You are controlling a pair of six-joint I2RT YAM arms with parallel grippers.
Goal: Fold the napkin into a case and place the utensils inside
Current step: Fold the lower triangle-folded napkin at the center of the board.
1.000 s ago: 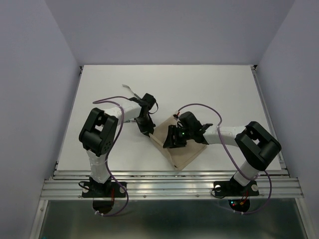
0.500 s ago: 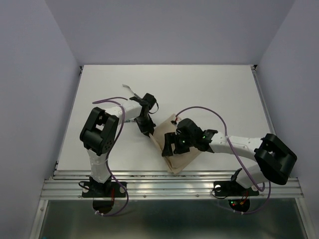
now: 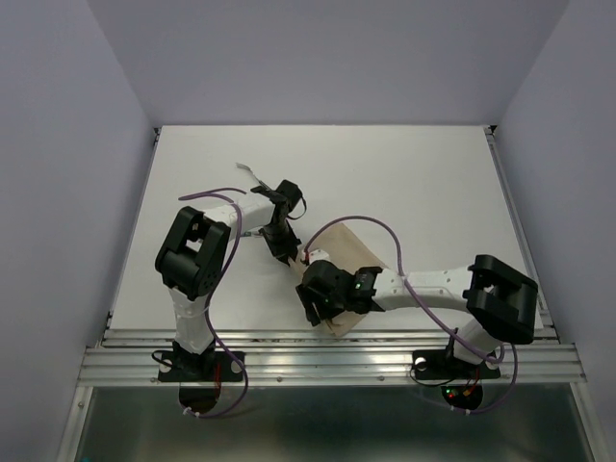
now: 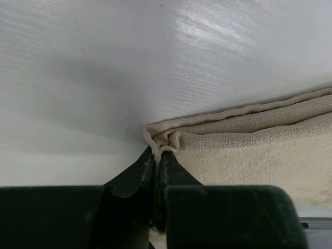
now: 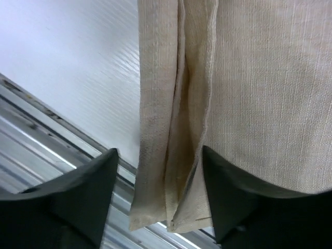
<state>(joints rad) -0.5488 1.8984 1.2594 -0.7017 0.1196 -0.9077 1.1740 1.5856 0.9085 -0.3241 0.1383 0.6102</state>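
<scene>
Beige napkin [image 4: 259, 145] corner pinched inside left claw [image 4: 158, 154].

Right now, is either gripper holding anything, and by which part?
Left gripper pinches the napkin by a bunched corner; right gripper is open, holding nothing.

A white bench [image 3: 423, 183] fills the middle of the scene, matte with a faint linear grain that shows in the close views. Along its near edge runs a ribbed aluminium rail [image 3: 327, 361], stretching from left to right. Thinner metal strips border the bench on the left [image 3: 130, 231] and on the right [image 3: 525, 231], each ending at a small dark bracket at the far corners. Plain pale lavender walls enclose the bench: a far wall [image 3: 318, 58], a left wall [image 3: 58, 192] and a right wall [image 3: 577, 144]. Nearer than the rail lies a dark, glossy panel [image 3: 327, 423].
</scene>
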